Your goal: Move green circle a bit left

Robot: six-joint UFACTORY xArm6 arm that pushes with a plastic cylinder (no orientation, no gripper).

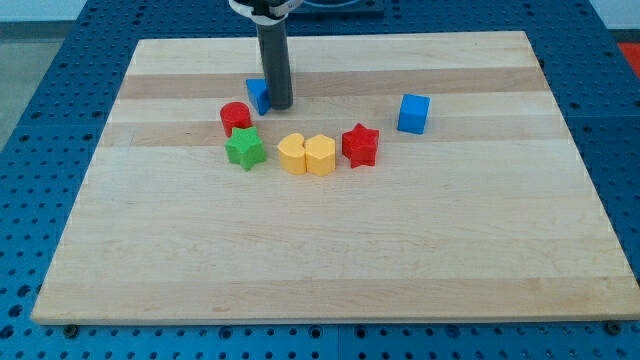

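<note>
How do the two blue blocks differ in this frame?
The blue cube stands alone and fully visible toward the view's right; the other blue block is partly hidden behind my tip, its shape unclear. That one sits close to the red cylinder; the cube has no close neighbour. Both share the colour.

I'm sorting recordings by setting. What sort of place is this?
Probably a robotics lab bench: a wooden board on a blue perforated table, small coloured blocks like the blue cube, and my tip.

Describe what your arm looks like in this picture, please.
Only the lower part shows: a straight, dark grey, round rod ending at my tip, plain and unmarked. At the view's top it joins a white fitting with a dark band. No cables visible. My tip sits just right of a blue block.
</note>
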